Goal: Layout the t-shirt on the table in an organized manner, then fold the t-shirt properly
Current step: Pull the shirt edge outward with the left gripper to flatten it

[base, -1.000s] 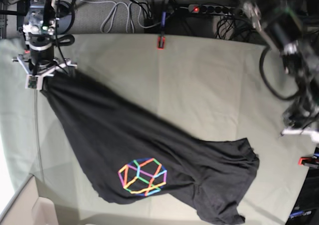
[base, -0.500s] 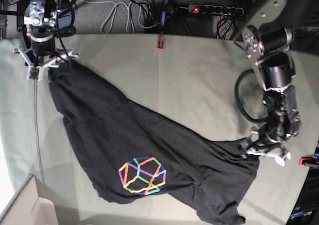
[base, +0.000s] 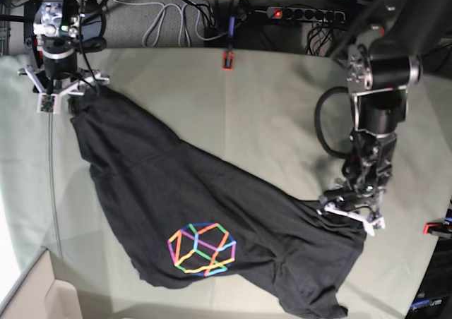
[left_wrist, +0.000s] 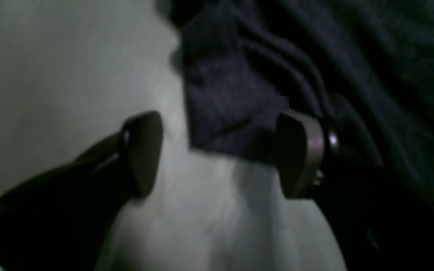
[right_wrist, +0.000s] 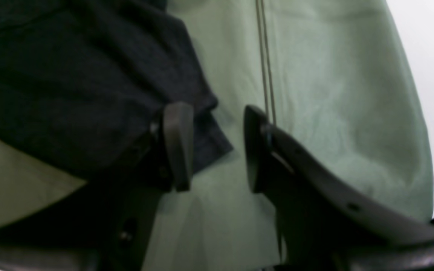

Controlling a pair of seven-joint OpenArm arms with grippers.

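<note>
1. The shirt [base: 205, 213] lay on the table [base: 282, 114] in a slanted band, its logo [base: 201, 249] facing up near the front edge, with bunched folds at the lower right.
2. The left gripper [left_wrist: 217, 154] sat low at the shirt's right end, jaws apart, a fabric corner lying between them but unpinched.
3. The right gripper [right_wrist: 215, 146] stood at the far corner, jaws apart; one finger [right_wrist: 177, 145] rested against the hem, nothing clamped.
4. Risks, as a judgement: closing too shallowly could catch only a fold or the table cloth; uneven pulls might leave the shirt skewed, and the bunched end could stay wrinkled into the fold.
</note>
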